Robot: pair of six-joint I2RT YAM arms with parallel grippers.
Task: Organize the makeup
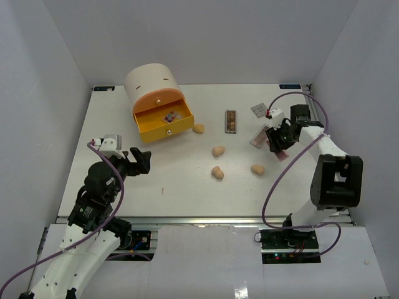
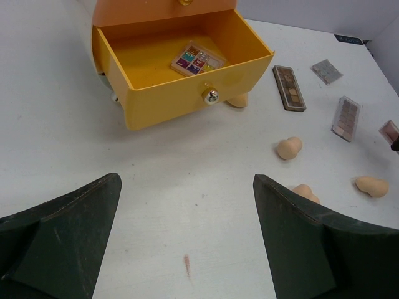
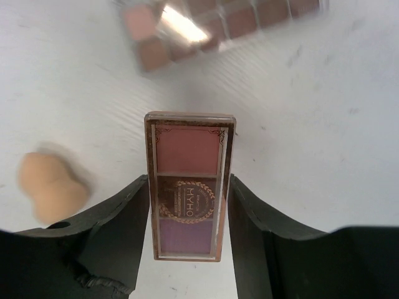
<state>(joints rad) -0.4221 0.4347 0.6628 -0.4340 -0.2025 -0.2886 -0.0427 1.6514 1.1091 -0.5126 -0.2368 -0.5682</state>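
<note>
So, just one multicoloured palette (image 2: pixel 197 59) sits in the yellow drawer (image 2: pixel 162 103), right gripper (image 3: pixel 187 187) clamped on a pink rectangular palette (image 3: pixel 190 152), left gripper (image 2: pixel 187 184) spread wide, tan egg-shaped sponges (image 1: pixel 218 151) yet to go.

Glossy plastic palette (image 3: pixel 189 187), matt sponge (image 3: pixel 51 187), smooth table (image 3: pixel 324 124)

**Enclosure and surface**

You're looking at a white table (image 1: pixel 187 187) boxed in by plain pale panels: back wall (image 1: pixel 206 37), left wall (image 1: pixel 31 93), right wall (image 1: pixel 368 75). The light is even and the shadows are soft. A metal rail (image 1: pixel 206 222) runs along the near edge. The left wrist view shows a small reddish mark (image 2: pixel 187 265) on the tabletop.
</note>
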